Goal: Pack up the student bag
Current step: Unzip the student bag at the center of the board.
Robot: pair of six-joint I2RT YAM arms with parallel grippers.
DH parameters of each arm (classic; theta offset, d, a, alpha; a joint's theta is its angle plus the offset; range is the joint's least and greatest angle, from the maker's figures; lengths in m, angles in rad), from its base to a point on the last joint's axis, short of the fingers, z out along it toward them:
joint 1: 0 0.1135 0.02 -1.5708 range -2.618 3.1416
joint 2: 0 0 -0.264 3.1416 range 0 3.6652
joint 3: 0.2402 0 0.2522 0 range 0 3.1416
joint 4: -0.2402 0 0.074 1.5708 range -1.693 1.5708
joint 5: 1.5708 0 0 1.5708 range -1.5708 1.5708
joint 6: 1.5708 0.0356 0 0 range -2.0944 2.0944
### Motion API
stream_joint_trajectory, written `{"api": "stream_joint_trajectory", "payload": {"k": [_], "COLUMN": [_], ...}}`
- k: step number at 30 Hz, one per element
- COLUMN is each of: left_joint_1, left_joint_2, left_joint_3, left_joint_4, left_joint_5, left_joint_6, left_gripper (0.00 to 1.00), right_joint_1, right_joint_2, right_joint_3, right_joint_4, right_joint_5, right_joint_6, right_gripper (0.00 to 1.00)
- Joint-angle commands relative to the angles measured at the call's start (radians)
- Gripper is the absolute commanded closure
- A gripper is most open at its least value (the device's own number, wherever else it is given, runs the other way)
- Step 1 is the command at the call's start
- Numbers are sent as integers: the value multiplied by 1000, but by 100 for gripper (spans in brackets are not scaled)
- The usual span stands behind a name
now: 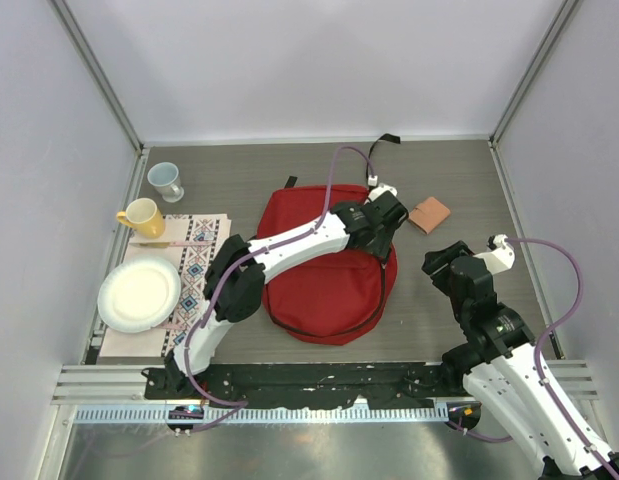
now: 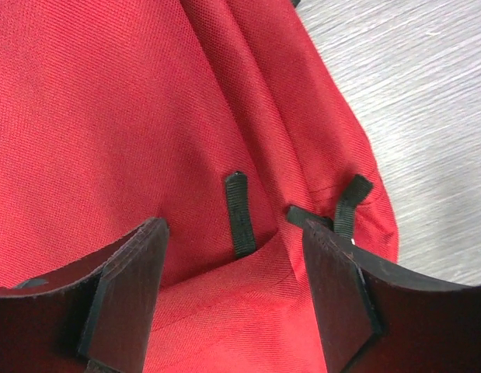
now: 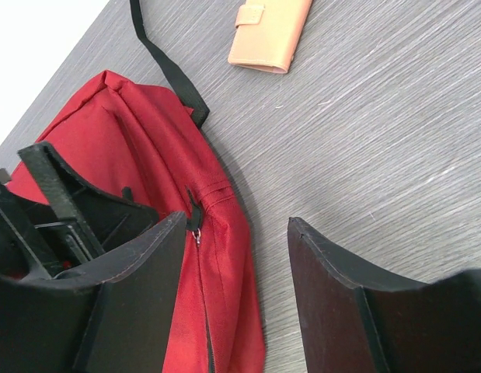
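My left pincer point(image 2: 234, 272) gapes over the one student bag point(image 1: 324, 285), right pincer point(image 3: 236, 233) gapes empty; one yellow mug point(image 1: 141, 215), one pale mug point(image 1: 166, 180), one plate point(image 1: 139, 295), one wallet point(image 1: 429, 214)

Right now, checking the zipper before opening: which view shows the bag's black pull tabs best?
Left wrist view: three black pull tabs show close and sharp on the student bag. The right wrist view shows only one small pull on the bag's side. In the top view the tabs are too small to tell.
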Motion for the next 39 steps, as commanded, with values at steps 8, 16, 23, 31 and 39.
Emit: {"api": "stream_joint_trajectory", "payload": {"k": [8, 16, 23, 31, 39], "left_joint_1": [0, 0, 0, 0, 0], "left_joint_2": [70, 66, 49, -9, -170], "left_joint_3": [121, 109, 73, -8, -146], "left_joint_4": [-107, -93, -64, 6, 132], "left_joint_5": [-124, -114, -95, -89, -111], "left_joint_6": [21, 16, 10, -2, -7], "left_gripper": [39, 64, 93, 100, 100], "right_joint_1": [-2, -2, -2, -2, -2], "right_joint_2": [-15, -10, 0, 19, 186], "right_joint_3": [37, 29, 28, 12, -3], "right_joint_4": [13, 15, 18, 37, 189], "right_joint_5": [27, 22, 13, -25, -263], "right_joint_6": [-23, -27, -30, -23, -41], "right_gripper": [40, 41, 40, 41, 43]}}
